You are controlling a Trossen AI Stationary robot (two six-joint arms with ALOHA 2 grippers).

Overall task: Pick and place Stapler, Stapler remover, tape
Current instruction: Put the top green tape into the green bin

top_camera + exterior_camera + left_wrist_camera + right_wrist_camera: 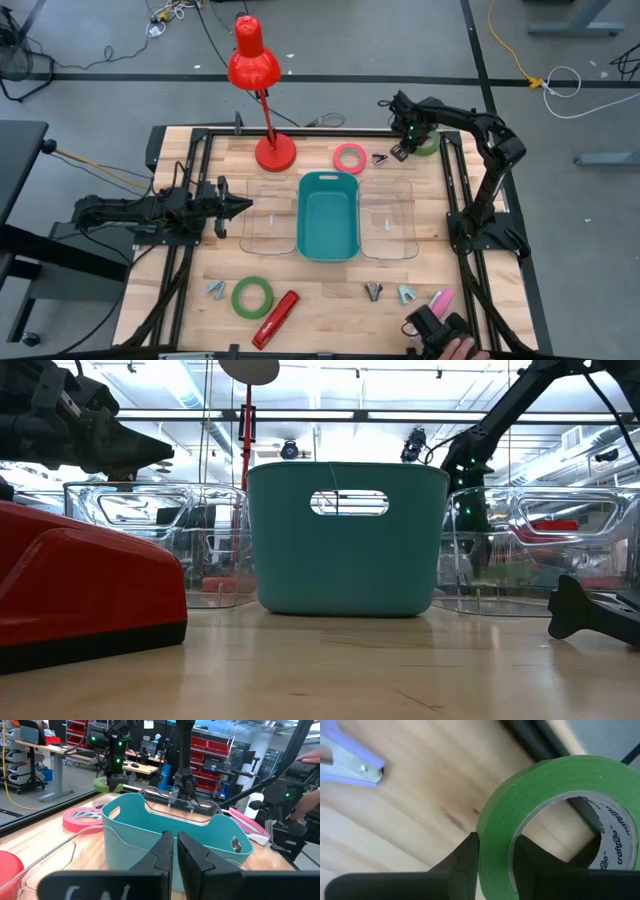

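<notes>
Green tape [555, 815] sits at the table's far right corner, its wall pinched between the right gripper [492, 857] fingers, ready for lifting toward the teal bin [328, 215]; left gripper [172, 852], closed and empty, waits beside the clear trays

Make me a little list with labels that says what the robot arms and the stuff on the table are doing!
right gripper: shut on the green tape roll, at the table's far right corner
left gripper: shut, empty, waiting at the left side
teal bin: table middle, between two clear trays
pink tape roll: flat on the table beyond the bin
red stapler: near edge, beside a second green tape roll
red lamp: far side
</notes>
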